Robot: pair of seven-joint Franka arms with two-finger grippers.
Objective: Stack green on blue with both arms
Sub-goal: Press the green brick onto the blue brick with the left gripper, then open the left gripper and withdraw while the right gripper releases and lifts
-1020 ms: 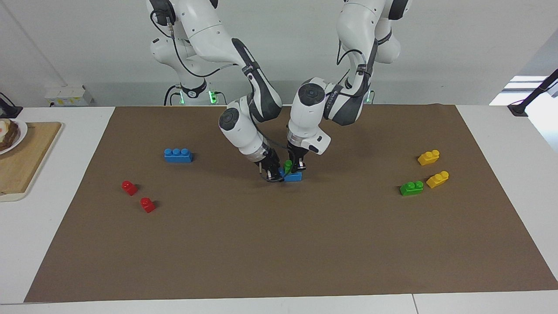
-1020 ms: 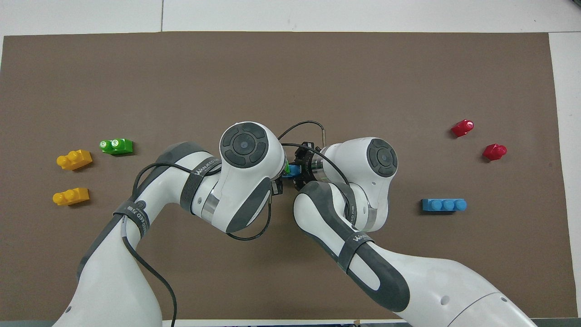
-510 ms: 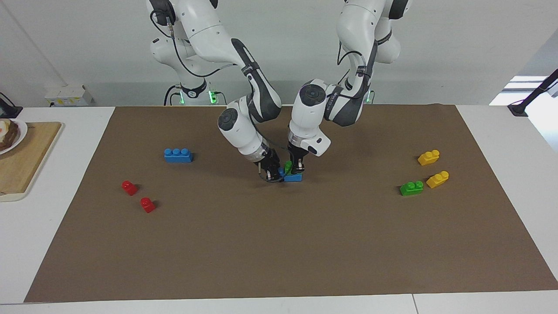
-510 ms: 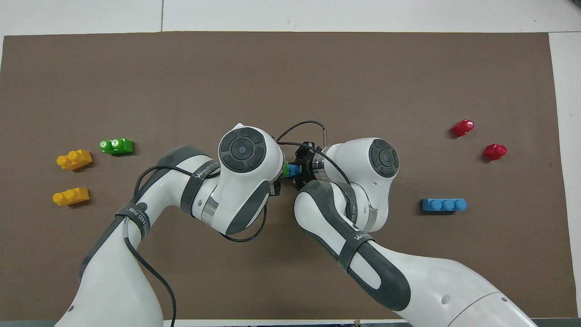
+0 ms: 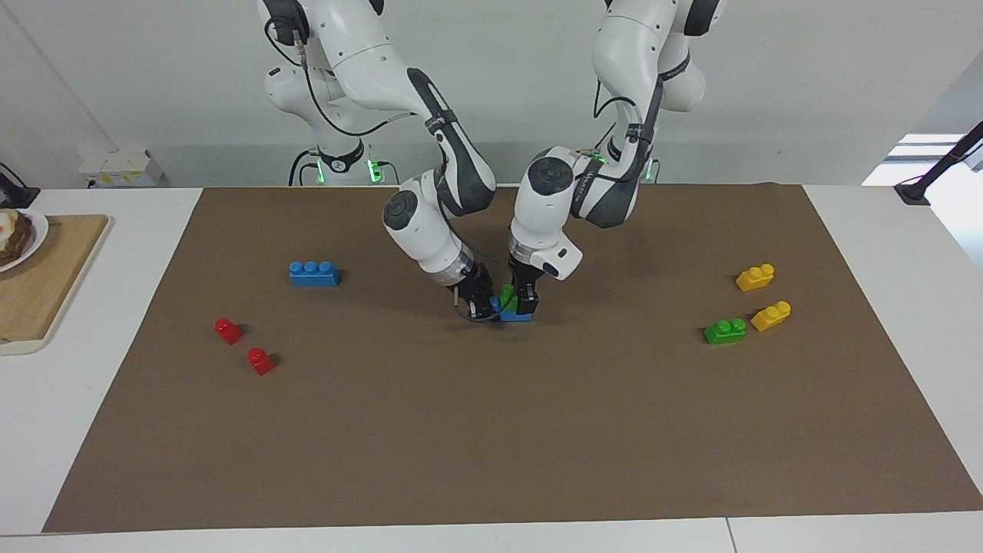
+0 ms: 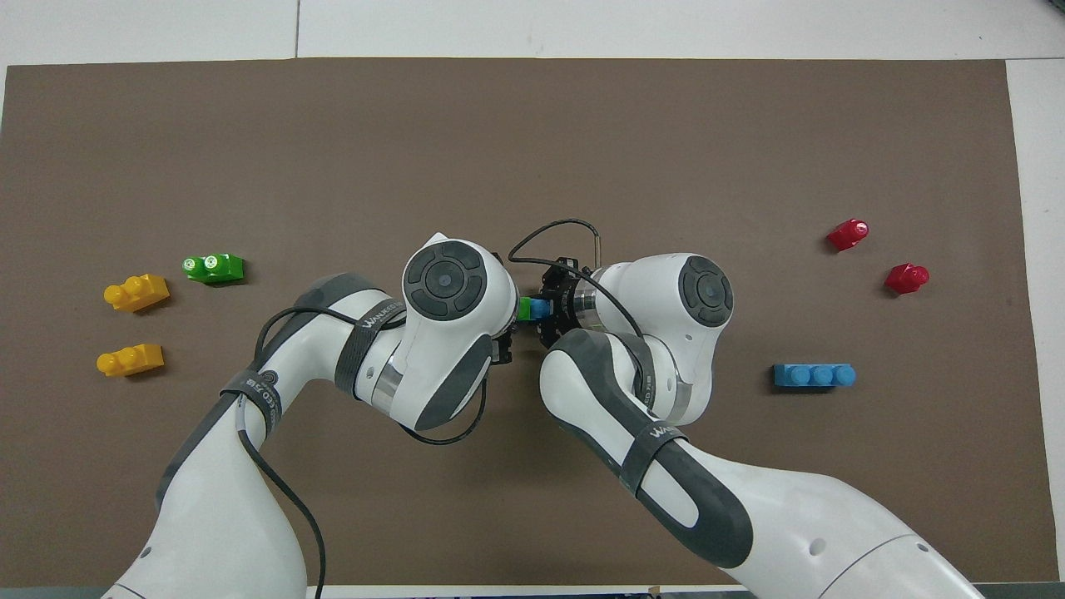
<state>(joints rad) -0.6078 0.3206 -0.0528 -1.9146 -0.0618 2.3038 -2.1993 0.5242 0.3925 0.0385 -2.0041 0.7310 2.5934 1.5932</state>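
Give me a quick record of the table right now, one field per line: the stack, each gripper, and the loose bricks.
stack: green brick sits on blue brick, mid-mat
left gripper: at the green brick, grip unclear
right gripper: shut on the blue brick's end
spare blue brick: toward the right arm's end
red bricks: near the spare blue brick, farther from the robots
spare green brick: toward the left arm's end
yellow bricks: beside the spare green brick

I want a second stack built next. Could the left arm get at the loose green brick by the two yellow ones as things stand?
Probably yes: the loose green brick lies bare at the left arm's end of the mat, apart from the yellow bricks; the left gripper must first leave the stack.
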